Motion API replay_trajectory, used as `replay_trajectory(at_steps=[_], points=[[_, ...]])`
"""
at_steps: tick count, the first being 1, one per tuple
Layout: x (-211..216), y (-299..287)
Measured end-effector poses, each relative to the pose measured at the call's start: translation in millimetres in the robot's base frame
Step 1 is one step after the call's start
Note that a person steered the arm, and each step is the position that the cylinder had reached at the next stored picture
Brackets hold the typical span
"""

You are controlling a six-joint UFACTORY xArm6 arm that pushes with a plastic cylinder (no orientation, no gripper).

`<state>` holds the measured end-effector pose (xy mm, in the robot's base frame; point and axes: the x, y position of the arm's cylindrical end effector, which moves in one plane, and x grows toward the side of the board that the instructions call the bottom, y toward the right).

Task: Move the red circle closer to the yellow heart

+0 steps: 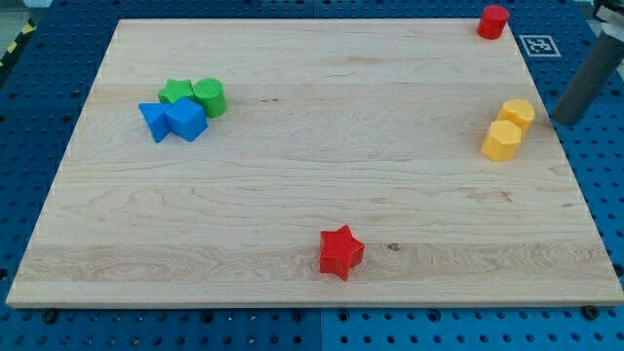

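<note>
Two yellow blocks, one the yellow heart (503,140), touch near the wooden board's (312,224) right edge. Red circle (493,21) sits well apart at the top right corner. My tip (563,118), touching nothing, stands just right of the yellow pair.

One camera looks down at a slant from the near edge of the counter (312,214), at middling range, taking in nearly the whole board; corners get clipped.
</note>
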<state>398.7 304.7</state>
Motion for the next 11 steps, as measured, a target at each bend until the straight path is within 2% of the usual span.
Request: replay_trajectory(at_steps=[2, 3, 4, 5, 8, 9, 11], points=[[0, -57], [0, -47], [-8, -7], [-47, 12], [-201, 16], [-207, 15], [-208, -49]])
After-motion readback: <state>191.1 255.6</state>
